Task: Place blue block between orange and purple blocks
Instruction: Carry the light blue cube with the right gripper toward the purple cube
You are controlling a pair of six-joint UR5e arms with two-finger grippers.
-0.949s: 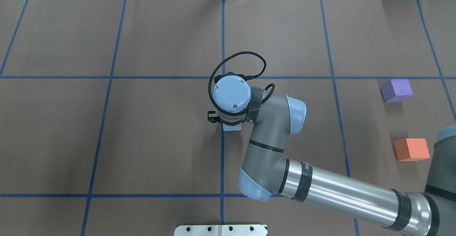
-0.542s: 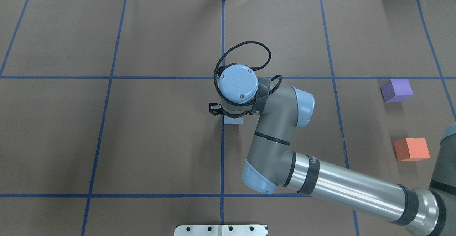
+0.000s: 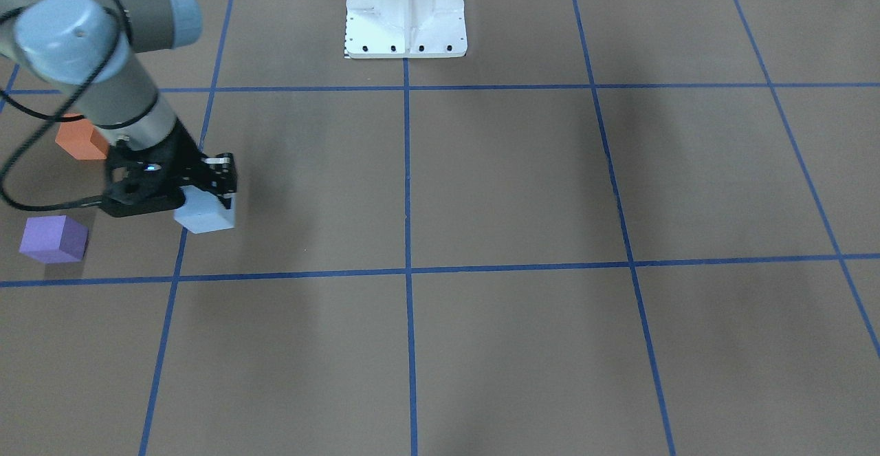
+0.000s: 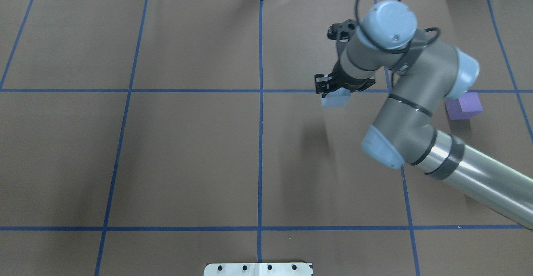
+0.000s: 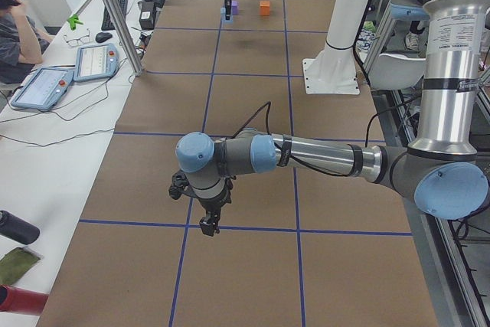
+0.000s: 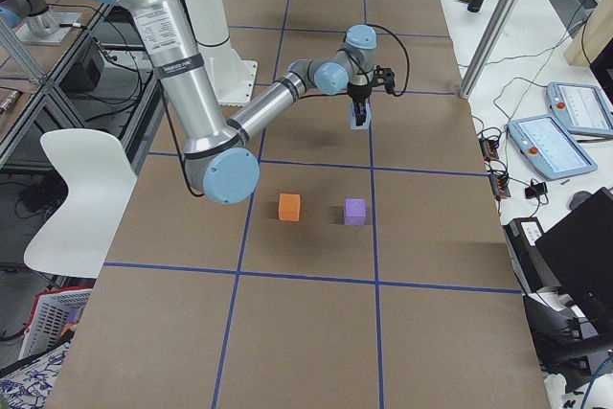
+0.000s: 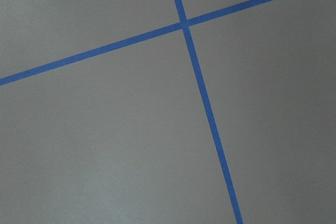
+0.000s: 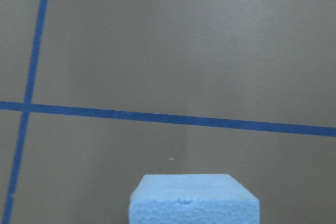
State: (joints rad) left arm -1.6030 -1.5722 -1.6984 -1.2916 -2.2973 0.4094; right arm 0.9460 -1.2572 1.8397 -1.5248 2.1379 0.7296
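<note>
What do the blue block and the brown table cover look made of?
The blue block: likely foam, matte; the right wrist view shows a fine cellular texture on its face.
The brown table cover: probably paper or thin vinyl sheet, matte; no sharp glare, far edge slightly wavy.

blue block [image 8: 194, 199]: foam-like, matt, w/ pebbly skin
right gripper [image 3: 199, 201]: black, matt
arm tube [image 4: 479, 176], behind grip: polished metal, glossy
table cover [image 4: 187, 151], below grip: brown sheet, matt, smooth
</note>
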